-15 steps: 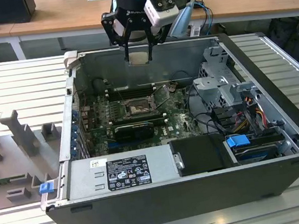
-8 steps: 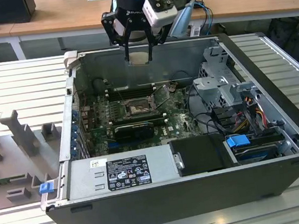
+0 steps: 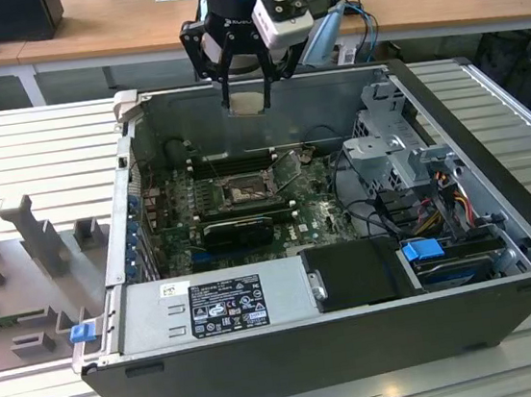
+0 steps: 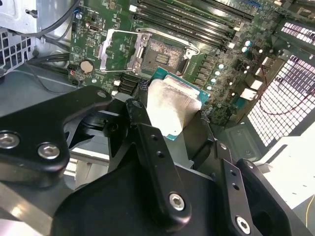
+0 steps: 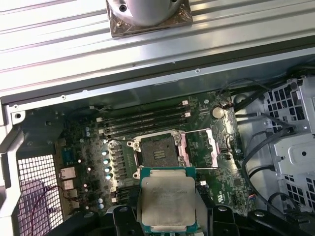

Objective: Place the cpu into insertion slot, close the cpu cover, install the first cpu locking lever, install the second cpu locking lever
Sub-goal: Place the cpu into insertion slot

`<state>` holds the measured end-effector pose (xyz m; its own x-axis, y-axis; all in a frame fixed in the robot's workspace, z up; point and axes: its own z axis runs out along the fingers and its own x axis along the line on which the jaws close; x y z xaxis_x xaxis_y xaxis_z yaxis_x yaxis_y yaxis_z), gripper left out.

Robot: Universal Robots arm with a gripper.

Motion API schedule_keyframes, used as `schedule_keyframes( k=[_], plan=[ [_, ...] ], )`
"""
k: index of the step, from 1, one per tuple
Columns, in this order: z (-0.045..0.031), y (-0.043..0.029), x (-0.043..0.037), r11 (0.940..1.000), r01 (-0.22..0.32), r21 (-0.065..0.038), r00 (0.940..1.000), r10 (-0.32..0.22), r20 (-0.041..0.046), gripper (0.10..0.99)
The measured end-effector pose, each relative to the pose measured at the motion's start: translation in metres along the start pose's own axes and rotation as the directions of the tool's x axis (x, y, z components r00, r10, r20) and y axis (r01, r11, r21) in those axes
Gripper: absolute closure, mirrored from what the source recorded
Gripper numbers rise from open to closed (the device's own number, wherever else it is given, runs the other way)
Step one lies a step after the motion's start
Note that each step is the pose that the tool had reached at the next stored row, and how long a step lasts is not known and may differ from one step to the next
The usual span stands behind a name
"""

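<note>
- Exterior view: a ribbed metal table [image 3: 8, 153] bears the open case [image 3: 266, 363]. Your gripper [image 3: 249, 106] hangs above it, pinching the cpu [image 3: 247, 101] by its edges.
- Second wrist view: the cpu [image 4: 173, 105] sits clear above the bare slot [image 4: 165, 53], with the cover [image 4: 117, 49] flipped open.
- First wrist view: the cpu [image 5: 167, 196] looks light, stiff and, I judge, fragile underneath. Grip only the edges.

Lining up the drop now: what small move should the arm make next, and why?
Probably ease down toward the insertion slot: the gripper holds the cpu well above the open case, the slot looks bare, and the cpu cover is flipped open beside it.
</note>
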<state>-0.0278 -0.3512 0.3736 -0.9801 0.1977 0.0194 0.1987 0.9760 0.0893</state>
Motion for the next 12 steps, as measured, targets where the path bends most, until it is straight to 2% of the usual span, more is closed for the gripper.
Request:
schedule_keyframes(
  k=[12],
  plan=[
    [0.0, 0.0, 0.0, 0.9995, -0.033, -0.001, 0.9995, 0.033, 0.003, 0.557]
  ],
)
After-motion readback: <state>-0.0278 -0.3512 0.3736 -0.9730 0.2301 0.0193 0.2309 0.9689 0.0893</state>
